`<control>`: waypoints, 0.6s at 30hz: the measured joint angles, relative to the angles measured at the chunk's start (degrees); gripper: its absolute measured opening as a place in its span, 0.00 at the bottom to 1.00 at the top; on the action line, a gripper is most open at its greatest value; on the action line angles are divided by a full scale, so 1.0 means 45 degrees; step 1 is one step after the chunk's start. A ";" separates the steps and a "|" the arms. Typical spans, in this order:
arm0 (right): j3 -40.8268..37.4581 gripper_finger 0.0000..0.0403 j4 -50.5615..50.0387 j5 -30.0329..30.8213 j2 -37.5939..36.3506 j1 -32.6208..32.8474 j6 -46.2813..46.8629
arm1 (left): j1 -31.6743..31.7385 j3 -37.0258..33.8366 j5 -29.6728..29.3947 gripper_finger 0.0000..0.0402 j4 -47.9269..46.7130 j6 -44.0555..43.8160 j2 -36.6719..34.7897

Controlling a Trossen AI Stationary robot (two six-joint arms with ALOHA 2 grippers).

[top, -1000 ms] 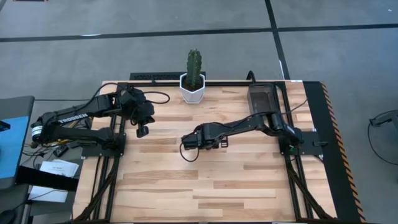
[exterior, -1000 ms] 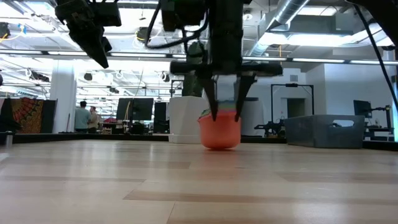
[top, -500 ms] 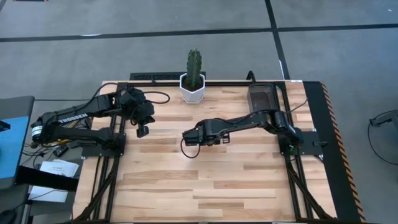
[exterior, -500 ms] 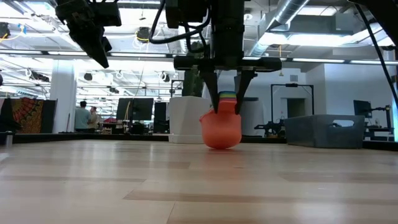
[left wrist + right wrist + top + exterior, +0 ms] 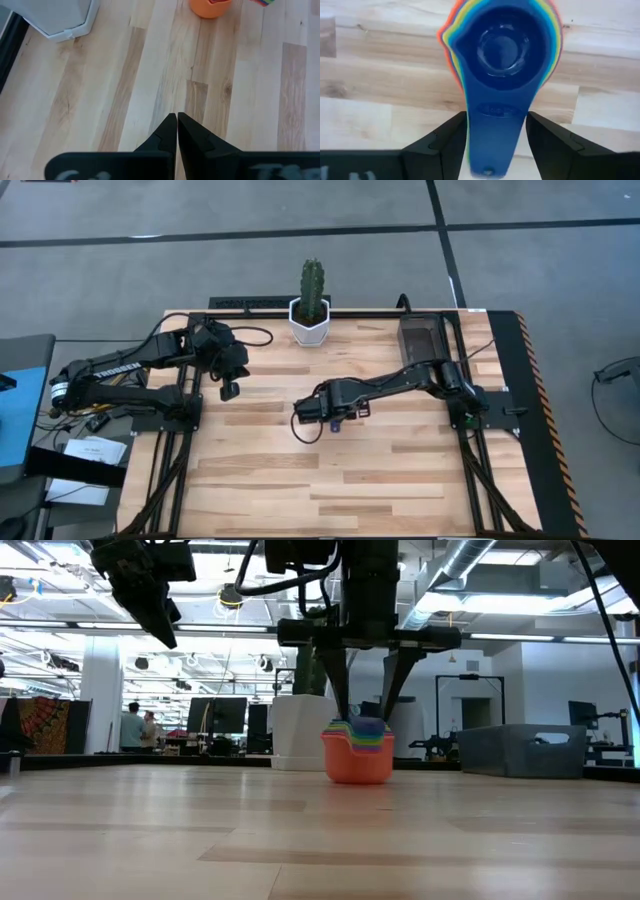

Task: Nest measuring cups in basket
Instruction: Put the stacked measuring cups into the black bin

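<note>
The right claw [image 5: 362,718] has spread open since a second ago, releasing the nested rainbow stack of plastic measuring cups [image 5: 357,752] upright on the wooden bench [image 5: 320,840]; left claw [image 5: 177,131] shut, empty.

High view: right claw [image 5: 338,416] and its arm cover most of the measuring cups [image 5: 336,423]; colours too small to separate. Right wrist view: nested bowls run off the edge. Left wrist view: orange cup [image 5: 210,7] and cactus pot [image 5: 55,17] cut off by the edge.
</note>
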 joint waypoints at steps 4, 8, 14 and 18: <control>0.0000 0.56 -0.0011 0.0004 0.0005 0.0050 0.0132 | -0.0002 0.0000 0.0000 0.00 0.0001 0.0000 0.0000; 0.0000 0.55 -0.0021 0.0009 -0.0019 0.0172 0.0335 | 0.0002 0.0000 0.0000 0.00 -0.0004 0.0000 0.0000; -0.0006 0.58 -0.0313 0.0358 -0.0915 0.0837 0.0702 | -0.0002 0.0000 0.0000 0.00 -0.0061 0.0000 0.0000; -0.0033 0.58 -0.0956 0.0835 -0.1342 0.1422 0.1181 | -0.0002 0.0000 0.0000 0.00 -0.0031 -0.0003 -0.0001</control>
